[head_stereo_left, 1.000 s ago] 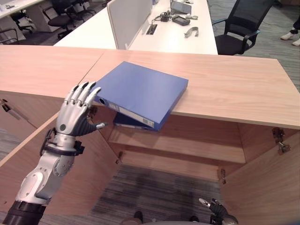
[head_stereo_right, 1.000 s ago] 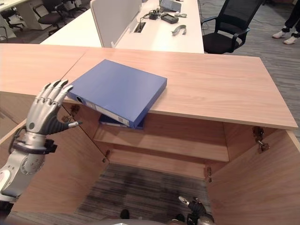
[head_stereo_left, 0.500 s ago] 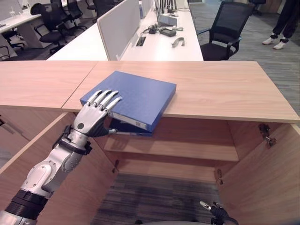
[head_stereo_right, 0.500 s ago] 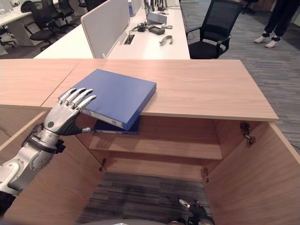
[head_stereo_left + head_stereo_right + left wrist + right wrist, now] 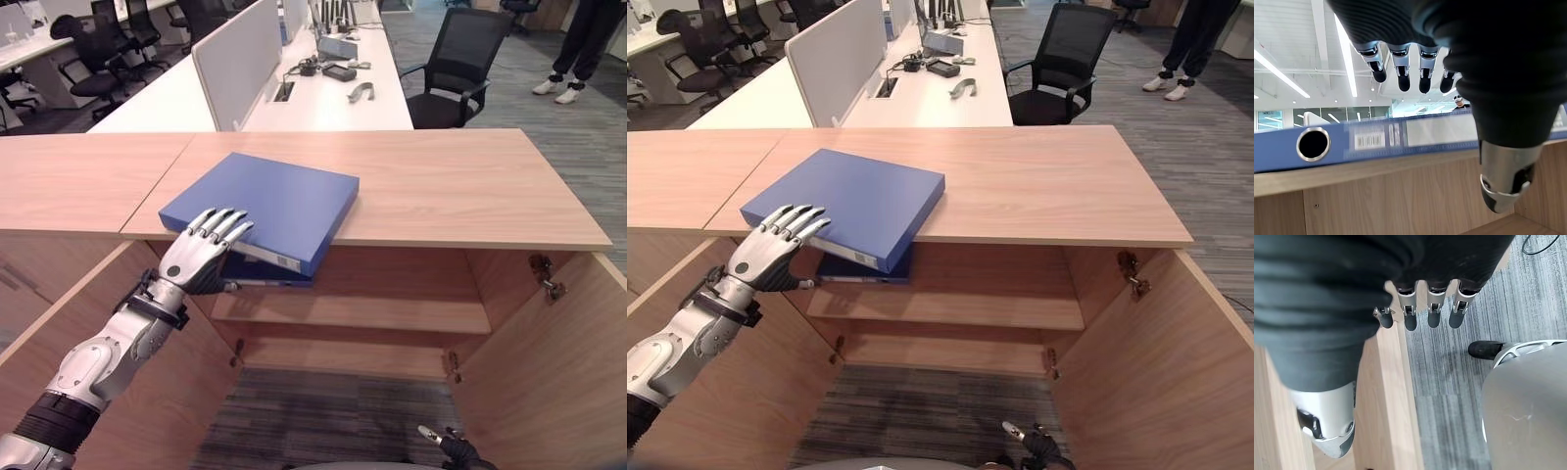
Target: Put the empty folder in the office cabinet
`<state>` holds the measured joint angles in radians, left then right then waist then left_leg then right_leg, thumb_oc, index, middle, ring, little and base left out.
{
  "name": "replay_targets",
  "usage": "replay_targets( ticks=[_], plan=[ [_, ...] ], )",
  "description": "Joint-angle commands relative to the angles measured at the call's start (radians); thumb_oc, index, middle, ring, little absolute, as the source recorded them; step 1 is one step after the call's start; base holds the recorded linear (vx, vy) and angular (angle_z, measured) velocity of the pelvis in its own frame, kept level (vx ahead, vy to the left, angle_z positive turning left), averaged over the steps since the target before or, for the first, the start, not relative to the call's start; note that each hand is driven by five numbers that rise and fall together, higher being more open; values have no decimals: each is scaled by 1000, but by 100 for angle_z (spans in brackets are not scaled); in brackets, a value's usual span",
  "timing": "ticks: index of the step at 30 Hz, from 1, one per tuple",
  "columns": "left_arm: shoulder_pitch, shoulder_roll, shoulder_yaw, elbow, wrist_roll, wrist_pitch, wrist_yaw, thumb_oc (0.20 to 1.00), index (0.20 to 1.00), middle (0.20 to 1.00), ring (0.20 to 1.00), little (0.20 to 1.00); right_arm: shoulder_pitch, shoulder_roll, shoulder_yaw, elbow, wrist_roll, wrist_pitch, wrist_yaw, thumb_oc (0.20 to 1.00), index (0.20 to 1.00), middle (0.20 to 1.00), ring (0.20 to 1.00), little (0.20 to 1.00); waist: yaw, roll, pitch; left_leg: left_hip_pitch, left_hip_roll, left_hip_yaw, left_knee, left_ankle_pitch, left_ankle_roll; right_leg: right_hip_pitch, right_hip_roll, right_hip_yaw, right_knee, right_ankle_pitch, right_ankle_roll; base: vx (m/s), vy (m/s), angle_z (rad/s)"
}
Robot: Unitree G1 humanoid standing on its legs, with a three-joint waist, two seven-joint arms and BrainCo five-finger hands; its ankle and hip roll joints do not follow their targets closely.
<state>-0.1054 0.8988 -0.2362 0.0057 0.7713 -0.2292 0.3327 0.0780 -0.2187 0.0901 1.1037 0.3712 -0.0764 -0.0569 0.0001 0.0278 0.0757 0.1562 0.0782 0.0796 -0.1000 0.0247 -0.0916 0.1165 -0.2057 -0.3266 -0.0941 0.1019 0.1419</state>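
One flat blue folder (image 5: 263, 204) lies on the smooth wooden cabinet top (image 5: 460, 186), its near corner jutting past the front edge. The left hand (image 5: 201, 257) holds straight fingers just above the folder's front edge, thumb below, gripping nothing. Under it a second folder (image 5: 266, 273) lies on the upper of two shelves (image 5: 392, 315). Both doors stand open. The right hand (image 5: 1420, 308) hangs low, fingers relaxed.

Bright even office light from ceiling strip lights (image 5: 1344, 46); cabinet interior (image 5: 353, 294) shaded, wrist views blurred close-up
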Motion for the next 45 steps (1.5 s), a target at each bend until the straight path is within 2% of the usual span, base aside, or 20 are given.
replay_targets(
  ticks=[1, 15, 36, 45],
  plan=[
    [-119, -5, 31, 37, -12, 26, 22, 1000, 1000, 1000, 1000, 1000, -72, -7, 9, 36, -23, -17, -5, 1000, 1000, 1000, 1000, 1000, 0, -5, 55, 33, 25, 65, 13, -91, -28, 20, -11, 5, 19, -65, 69, -8, 6, -18],
    [-227, -13, -30, 143, 30, 76, 46, 1000, 1000, 1000, 1000, 1000, -62, -23, -2, 47, -23, -14, -13, 1000, 1000, 1000, 1000, 1000, -24, -9, 51, 37, 25, 70, 13, -91, -29, 20, -10, 18, 17, -68, 69, 0, 2, -3],
    [-293, -14, -82, 161, 47, 83, 35, 1000, 1000, 1000, 1000, 1000, -70, -29, -5, 67, -17, -12, -17, 1000, 1000, 1000, 1000, 1000, -35, -8, 47, 43, 24, 73, 13, -95, -26, 23, -6, 32, 17, -71, 67, 0, 0, 0],
    [-307, -46, -120, 197, 49, 88, 24, 1000, 1000, 1000, 1000, 1000, -70, -26, -8, 67, -14, -14, -22, 1000, 1000, 1000, 1000, 1000, -42, -8, 47, 44, 27, 78, 13, -94, -27, 25, -2, 32, 17, -75, 66, 0, 0, 0]
  ],
)
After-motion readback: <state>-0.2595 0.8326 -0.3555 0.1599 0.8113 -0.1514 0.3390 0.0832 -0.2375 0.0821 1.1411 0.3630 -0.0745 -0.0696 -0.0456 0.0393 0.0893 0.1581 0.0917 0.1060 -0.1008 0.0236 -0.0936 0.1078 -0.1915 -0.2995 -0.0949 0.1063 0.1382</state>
